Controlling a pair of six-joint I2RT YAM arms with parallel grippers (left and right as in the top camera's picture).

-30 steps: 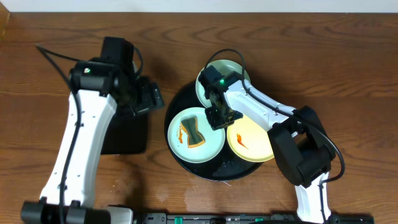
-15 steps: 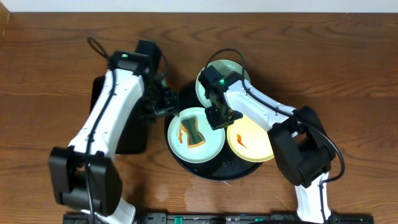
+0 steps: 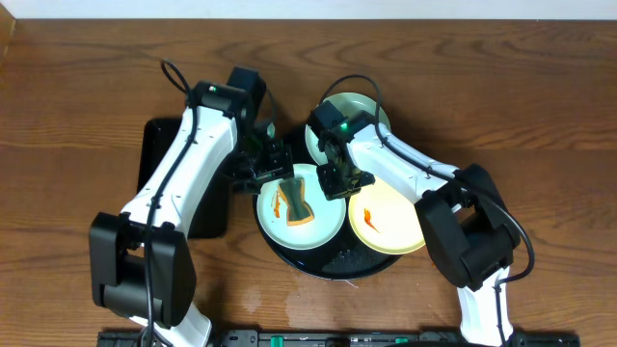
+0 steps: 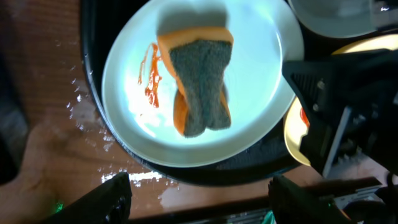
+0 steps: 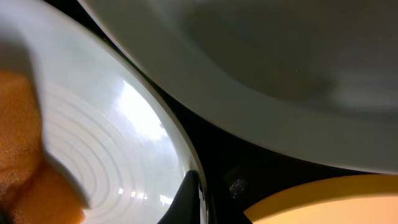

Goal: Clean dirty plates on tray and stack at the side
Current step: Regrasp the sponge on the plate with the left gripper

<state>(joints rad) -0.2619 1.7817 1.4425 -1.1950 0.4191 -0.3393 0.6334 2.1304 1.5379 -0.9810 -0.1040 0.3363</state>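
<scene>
The brown wooden bench (image 3: 501, 87) carried two things. A big round black tray (image 3: 333, 261) sat near the middle. A smaller black tray (image 3: 210, 214) with straight sides lay just beside it, on the left. Little water drops (image 4: 81, 102) dotted the wood.

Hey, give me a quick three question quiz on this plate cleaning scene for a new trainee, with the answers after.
1. Which plate bears the sponge?
2. True or false: the yellow plate has an orange smear.
3. The left hand is: A open, B shut on the sponge, C out of view.
Key: 1 the smeared mint plate; 2 true; 3 A.
</scene>
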